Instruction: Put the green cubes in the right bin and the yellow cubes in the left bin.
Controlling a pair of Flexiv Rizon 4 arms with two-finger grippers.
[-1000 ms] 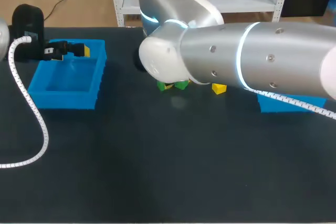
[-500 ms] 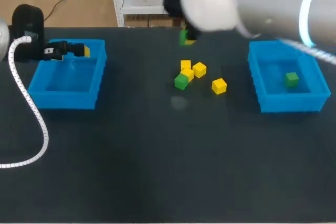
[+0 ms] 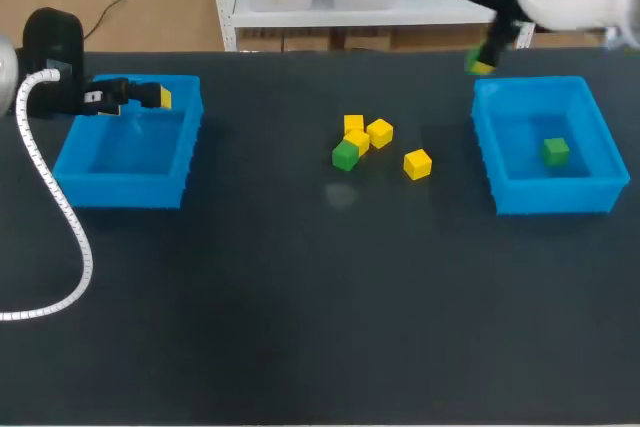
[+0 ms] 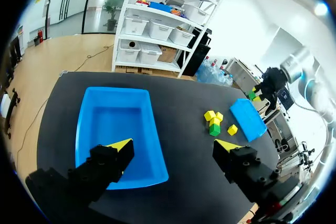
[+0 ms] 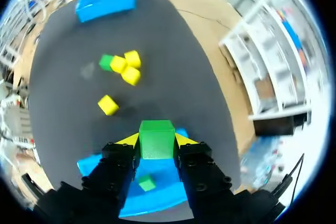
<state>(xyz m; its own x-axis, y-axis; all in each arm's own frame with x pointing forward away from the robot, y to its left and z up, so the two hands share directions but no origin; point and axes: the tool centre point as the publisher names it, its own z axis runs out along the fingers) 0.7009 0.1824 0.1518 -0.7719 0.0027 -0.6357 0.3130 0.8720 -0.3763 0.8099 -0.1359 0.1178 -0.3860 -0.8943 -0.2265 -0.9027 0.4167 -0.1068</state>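
Over the tabletop (image 3: 250, 327), head view: left claw (image 3: 150, 97) hung above the left bin (image 3: 120, 187); right claw (image 3: 482, 62) hung at the far rim of the right bin (image 3: 550, 197); four yellow cubes (image 3: 379, 132) and a loose green cube (image 3: 345, 155) lay between the bins. Left wrist view: fingers stood apart, gripping nothing. Right wrist view: fingers clamped the held cube (image 5: 156, 139), green, above the right bin, which contained a binned cube (image 5: 146, 183), also green.
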